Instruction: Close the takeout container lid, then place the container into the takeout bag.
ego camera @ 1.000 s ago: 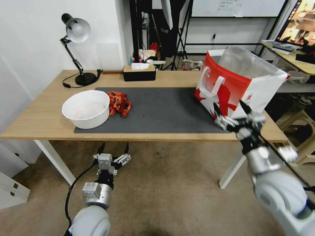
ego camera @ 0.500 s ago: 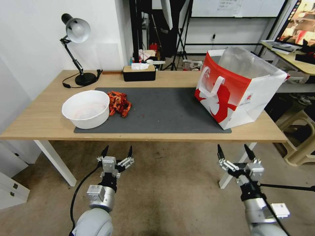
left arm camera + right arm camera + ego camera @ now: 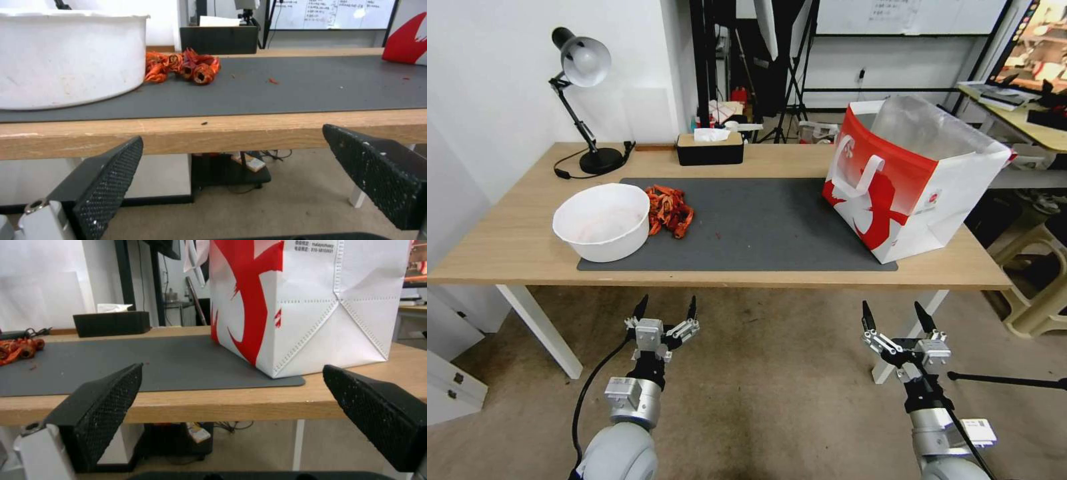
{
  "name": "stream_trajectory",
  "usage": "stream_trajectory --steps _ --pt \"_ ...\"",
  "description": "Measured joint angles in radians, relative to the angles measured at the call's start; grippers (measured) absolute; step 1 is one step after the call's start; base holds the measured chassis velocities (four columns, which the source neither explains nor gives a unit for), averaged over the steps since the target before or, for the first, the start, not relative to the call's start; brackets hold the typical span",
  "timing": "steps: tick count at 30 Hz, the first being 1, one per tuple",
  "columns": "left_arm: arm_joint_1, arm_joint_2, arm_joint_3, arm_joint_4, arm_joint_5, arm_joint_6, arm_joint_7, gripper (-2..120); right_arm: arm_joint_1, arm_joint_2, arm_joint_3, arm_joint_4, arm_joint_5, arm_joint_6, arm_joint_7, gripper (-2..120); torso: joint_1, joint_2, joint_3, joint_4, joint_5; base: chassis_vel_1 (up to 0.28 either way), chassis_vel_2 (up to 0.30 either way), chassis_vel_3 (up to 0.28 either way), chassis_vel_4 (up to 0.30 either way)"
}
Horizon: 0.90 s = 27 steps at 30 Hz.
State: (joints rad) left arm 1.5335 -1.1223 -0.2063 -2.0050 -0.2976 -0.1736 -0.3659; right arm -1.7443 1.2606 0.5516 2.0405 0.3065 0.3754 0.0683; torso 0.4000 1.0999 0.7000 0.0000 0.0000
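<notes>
While both arms hung parked below the worktop point(image 3: 514, 253) edge | left gripper point(image 3: 665, 312) and right gripper point(image 3: 898, 319): jaws wide apart, empty | takeout bag point(image 3: 914, 180) upright on worktop's right end | takeout container unseen, judged inside bag.

One bag point(image 3: 907, 193) is counted on the worktop point(image 3: 520, 240), with one white handle point(image 3: 860, 175) seen on its red face. One white bowl point(image 3: 602, 221), one grey mat point(image 3: 747, 227), one heap of orange-red scraps point(image 3: 668, 210), one black tissue box point(image 3: 710, 148) and one desk lamp point(image 3: 584, 100) are counted. Two claws are counted below the worktop's front edge: the left claw point(image 3: 666, 309) and the right claw point(image 3: 895, 316), each with two fingers spread apart.
</notes>
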Motion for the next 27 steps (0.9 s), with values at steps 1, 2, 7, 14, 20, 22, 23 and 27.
stream_trajectory --steps 1,2,7,14,20,22,23,27 --pt "0.000 0.000 0.000 0.000 0.000 0.000 0.000 100 0.000 0.000 0.000 0.000 0.000 0.000 0.000 100 0.000 0.000 0.000 0.0000 0.0000 0.000 0.000 0.000 0.000" --pt "0.000 0.000 0.000 0.000 0.000 0.000 0.000 100 0.000 0.000 0.000 0.000 0.000 0.000 0.000 100 0.000 0.000 0.000 0.0000 0.0000 0.000 0.000 0.000 0.000" --pt "0.000 0.000 0.000 0.000 0.000 0.000 0.000 100 0.001 -0.001 0.000 0.000 0.002 0.000 0.000 100 0.000 0.000 0.000 0.0000 0.0000 0.000 0.000 0.000 0.000" --pt "0.000 0.001 0.000 0.000 0.001 0.000 0.000 100 0.002 -0.002 0.000 0.000 0.003 -0.001 0.000 100 0.000 0.000 0.000 0.0000 0.0000 0.000 0.000 0.000 0.000" --pt "0.000 0.001 0.000 0.000 0.001 0.000 0.000 100 0.002 -0.003 0.000 0.001 0.004 -0.002 0.000 100 0.000 0.000 0.000 0.0000 0.0000 0.000 0.000 0.000 0.000" --pt "0.000 0.001 0.000 0.000 0.001 0.000 0.000 100 0.002 -0.003 0.000 0.001 0.004 -0.002 0.000 100 0.000 0.000 0.000 -0.0001 0.0000 0.000 0.000 0.000 0.000" --pt "0.000 0.001 0.000 0.000 0.001 0.000 0.000 100 0.003 -0.003 0.000 0.001 0.004 -0.003 0.001 100 0.000 0.000 0.000 0.0000 0.0000 0.000 0.000 0.000 0.000" --pt "0.000 0.001 0.000 0.000 0.001 0.000 0.000 100 0.003 -0.003 0.000 0.001 0.004 -0.003 0.001 100 0.000 0.000 0.000 0.0000 0.0000 0.000 0.000 0.000 0.000"
